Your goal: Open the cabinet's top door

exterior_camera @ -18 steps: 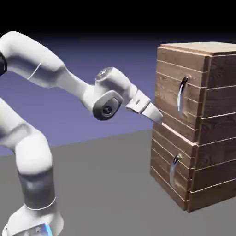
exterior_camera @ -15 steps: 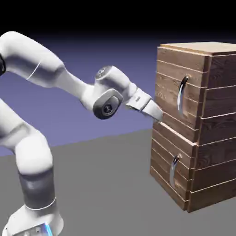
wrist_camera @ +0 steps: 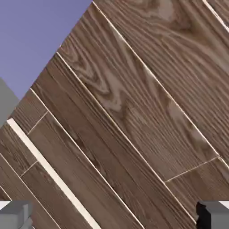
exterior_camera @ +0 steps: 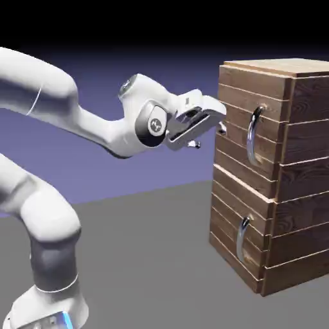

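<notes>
1. the gripper (exterior_camera: pixel 215 123) sits at the end of the white arm (exterior_camera: pixel 77 122) and points sideways at the cabinet (exterior_camera: pixel 283 193).
2. its two fingers stand wide apart, and nothing is between them.
3. in the hand view the grey fingertips (wrist_camera: pixel 15 214) show in the two bottom corners, with brown planks (wrist_camera: pixel 134 116) filling the space ahead of them.
4. the planks run slanted in that view, so the hand is rolled.
5. the top door (exterior_camera: pixel 247 132) is right in front of the gripper, and looks shut.
6. the gripper's tip is at the near edge of that door; touching or not, one cannot tell.
7. the long silver handle (exterior_camera: pixel 254 135) is just past the gripper, farther along the door.
8. the smaller handle (exterior_camera: pixel 243 236) is well below the gripper, on the lower panel (exterior_camera: pixel 238 234).
</notes>
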`<state>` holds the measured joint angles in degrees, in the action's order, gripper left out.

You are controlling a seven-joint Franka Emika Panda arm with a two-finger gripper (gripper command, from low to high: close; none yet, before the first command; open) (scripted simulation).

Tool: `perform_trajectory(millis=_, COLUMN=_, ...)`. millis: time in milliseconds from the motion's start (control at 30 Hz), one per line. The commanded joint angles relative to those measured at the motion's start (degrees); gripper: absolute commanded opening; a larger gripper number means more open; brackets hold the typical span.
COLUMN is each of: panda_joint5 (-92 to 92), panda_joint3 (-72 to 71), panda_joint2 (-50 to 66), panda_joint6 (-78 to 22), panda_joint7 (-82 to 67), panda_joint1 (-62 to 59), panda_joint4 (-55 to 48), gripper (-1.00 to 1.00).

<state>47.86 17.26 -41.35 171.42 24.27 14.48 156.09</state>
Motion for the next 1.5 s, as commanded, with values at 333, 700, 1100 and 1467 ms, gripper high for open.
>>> perform_trajectory(millis=333, panda_joint5=27.41, panda_joint3=9.89, panda_joint2=-4.98, panda_joint6=-1.48, panda_joint7=-10.42, panda_joint1=7.90, panda_joint4=-2.82, gripper=1.00)
perform_trajectory(millis=700, panda_joint5=54.82, panda_joint3=19.77, panda_joint2=-9.95, panda_joint6=-2.97, panda_joint7=-20.83, panda_joint1=15.80, panda_joint4=-5.63, gripper=1.00)
perform_trajectory(millis=1100, panda_joint5=84.72, panda_joint3=30.56, panda_joint2=-15.38, panda_joint6=-4.58, panda_joint7=-32.19, panda_joint1=24.42, panda_joint4=-8.70, gripper=1.00)
perform_trajectory(millis=1467, panda_joint5=112.13, panda_joint3=40.45, panda_joint2=-20.36, panda_joint6=-6.07, panda_joint7=-42.61, panda_joint1=32.32, panda_joint4=-11.52, gripper=1.00)
